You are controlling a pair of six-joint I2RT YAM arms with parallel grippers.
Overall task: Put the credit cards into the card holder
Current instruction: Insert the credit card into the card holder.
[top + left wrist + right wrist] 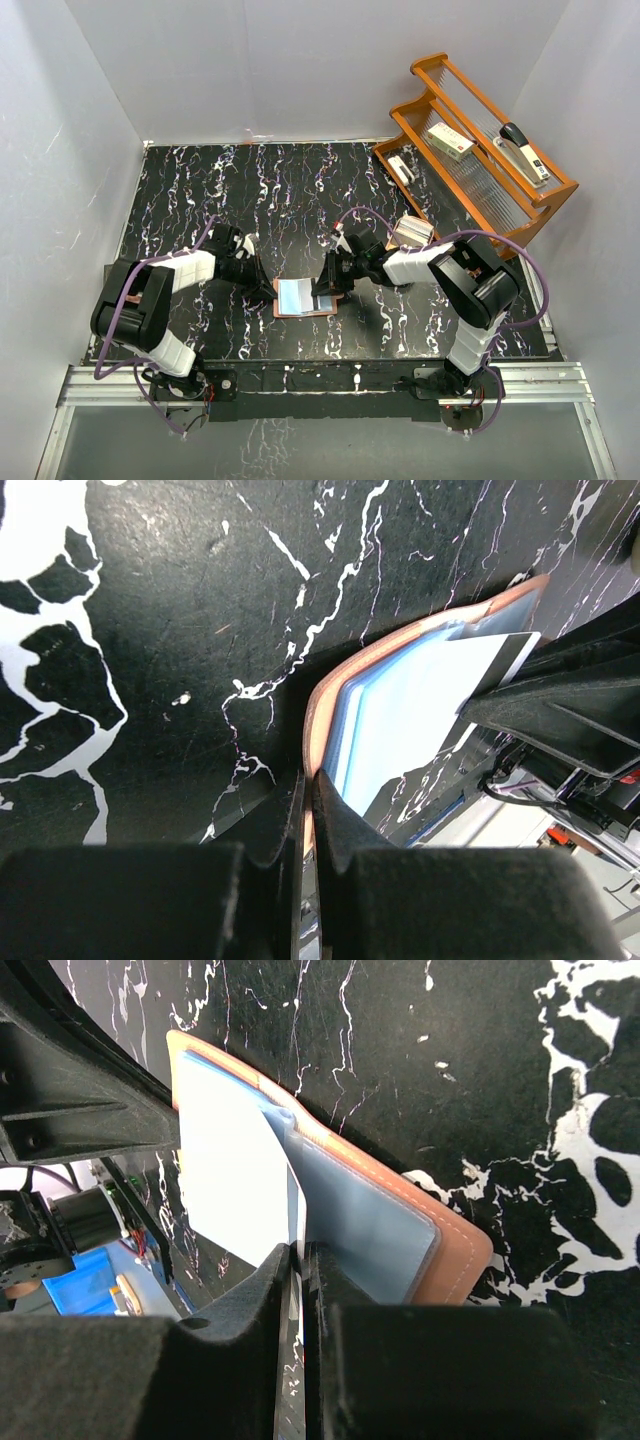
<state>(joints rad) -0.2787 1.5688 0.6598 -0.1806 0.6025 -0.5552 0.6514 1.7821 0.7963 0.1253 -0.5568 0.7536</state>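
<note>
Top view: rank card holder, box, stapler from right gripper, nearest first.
1. card holder, right beneath the right gripper, which pinches a card over it.
2. box, on the rack, back right.
3. stapler, farther right on the rack.

White-marbled black desk [250, 190] enclosed by plain white walls [300, 60].
An orange wooden rack [478, 172] stood at the desk's far right corner; a metal rail [540, 378] ran along the near edge under even light.
</note>
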